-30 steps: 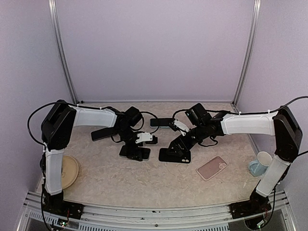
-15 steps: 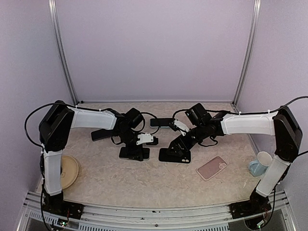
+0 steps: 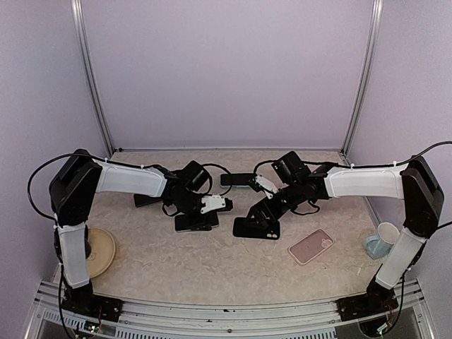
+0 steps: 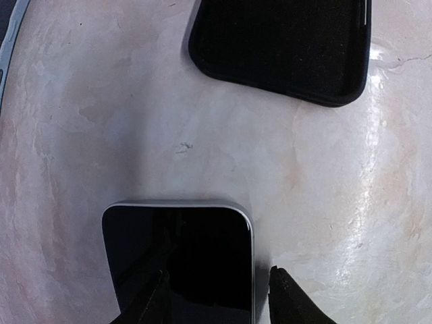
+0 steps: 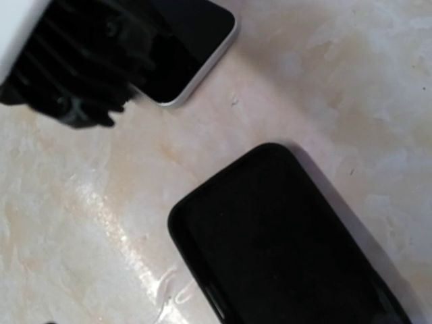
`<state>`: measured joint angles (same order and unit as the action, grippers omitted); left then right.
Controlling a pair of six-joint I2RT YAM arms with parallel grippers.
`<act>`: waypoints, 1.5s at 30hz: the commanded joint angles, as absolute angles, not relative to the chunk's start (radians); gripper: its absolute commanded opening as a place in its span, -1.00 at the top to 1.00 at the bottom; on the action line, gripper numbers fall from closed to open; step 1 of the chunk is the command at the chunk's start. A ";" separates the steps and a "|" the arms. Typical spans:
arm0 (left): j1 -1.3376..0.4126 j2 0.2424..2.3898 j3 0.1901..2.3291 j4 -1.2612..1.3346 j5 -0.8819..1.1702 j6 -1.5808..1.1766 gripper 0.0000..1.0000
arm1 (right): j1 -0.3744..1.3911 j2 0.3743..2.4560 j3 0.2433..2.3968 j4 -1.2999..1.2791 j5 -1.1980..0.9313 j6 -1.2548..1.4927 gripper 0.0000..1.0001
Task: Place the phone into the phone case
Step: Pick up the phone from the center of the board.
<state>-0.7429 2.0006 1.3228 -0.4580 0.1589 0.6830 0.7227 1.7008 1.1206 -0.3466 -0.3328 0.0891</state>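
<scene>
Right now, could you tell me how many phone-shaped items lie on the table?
5: phone under the left end effector, black case right of it, pink slab front right, dark slab back centre, second dark slab under the left arm. Arms may hide more.

The phone [image 4: 177, 260] has a glossy black screen inside a thin silver rim. The phone case [image 4: 283, 47] is matt black all over. The worktop [image 3: 212, 272] is pale beige, marbled with cream and faint brown veins. The pink cover [image 3: 311, 246] is a dusty shade. The cup [image 3: 385, 240] is pale blue and white, the plate [image 3: 104, 248] cream, and the walls [image 3: 226, 70] lilac.
</scene>
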 commanded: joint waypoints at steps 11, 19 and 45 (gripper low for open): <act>-0.737 1.987 1.330 -0.427 0.108 0.639 -0.56 | 0.713 1.675 1.121 -0.344 -0.337 0.113 -0.99; -0.685 1.971 1.371 -0.494 0.182 0.706 -0.75 | 0.712 1.683 1.127 -0.339 -0.346 0.117 -0.99; -0.661 2.094 1.416 -0.566 0.226 0.760 -0.83 | 0.712 1.681 1.111 -0.345 -0.330 0.103 -0.99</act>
